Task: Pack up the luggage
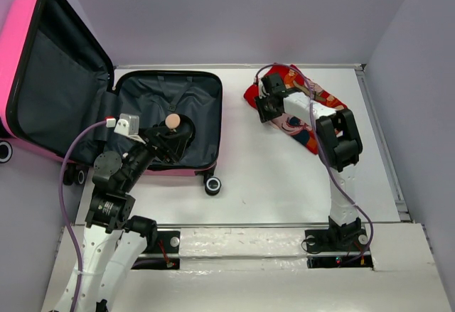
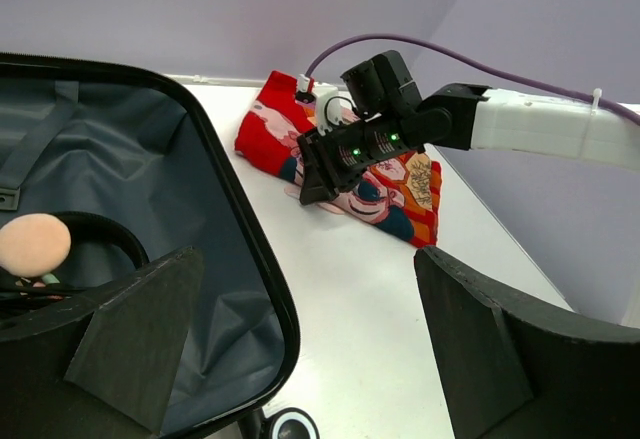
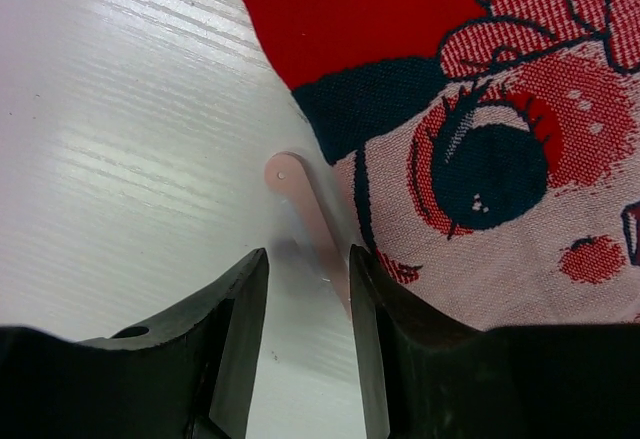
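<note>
The right claw [image 3: 308, 289], jaws narrowly parted, straddles a thin pink tab [image 3: 300, 209] at the cloth's [image 3: 500, 159] edge and seems to pinch nothing. The suitcase [image 1: 193, 96] lies open well to its left, beneath the left claw [image 2: 308, 259], which gapes wide and empty.

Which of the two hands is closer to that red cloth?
The right. The right hand is open, right at the edge of the red cloth. The left hand is well away from it, over the open suitcase on the other side of the table.
</note>
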You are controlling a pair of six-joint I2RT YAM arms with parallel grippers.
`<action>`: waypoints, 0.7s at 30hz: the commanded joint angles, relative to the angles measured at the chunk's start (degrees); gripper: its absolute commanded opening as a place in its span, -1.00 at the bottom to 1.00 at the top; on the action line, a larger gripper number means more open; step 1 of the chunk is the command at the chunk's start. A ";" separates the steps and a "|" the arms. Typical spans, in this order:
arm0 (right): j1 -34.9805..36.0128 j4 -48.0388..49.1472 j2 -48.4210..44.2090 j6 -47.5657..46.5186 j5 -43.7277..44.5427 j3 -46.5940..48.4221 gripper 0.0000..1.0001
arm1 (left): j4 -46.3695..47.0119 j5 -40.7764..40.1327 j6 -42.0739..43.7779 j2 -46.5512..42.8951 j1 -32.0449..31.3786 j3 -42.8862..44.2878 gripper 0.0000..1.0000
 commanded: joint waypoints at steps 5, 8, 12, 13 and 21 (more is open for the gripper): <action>-0.42 0.82 0.87 1.65 -3.75 -0.60 -0.12 | 2.49 1.38 0.00 0.48 0.33 1.38 0.98; -0.42 0.83 0.69 1.73 -3.13 -0.95 -0.01 | 2.49 1.38 -0.08 0.39 0.33 1.29 0.98; -0.42 0.83 0.86 1.74 -3.21 -1.30 0.21 | 2.49 1.47 0.00 0.39 0.33 1.29 0.98; -0.42 0.83 0.95 2.08 -3.65 -1.56 0.19 | 2.49 1.47 0.00 0.39 0.33 1.29 0.98; 0.11 2.32 -2.64 6.30 -4.81 -7.36 -0.31 | 2.58 1.64 -0.08 0.39 0.33 1.29 0.98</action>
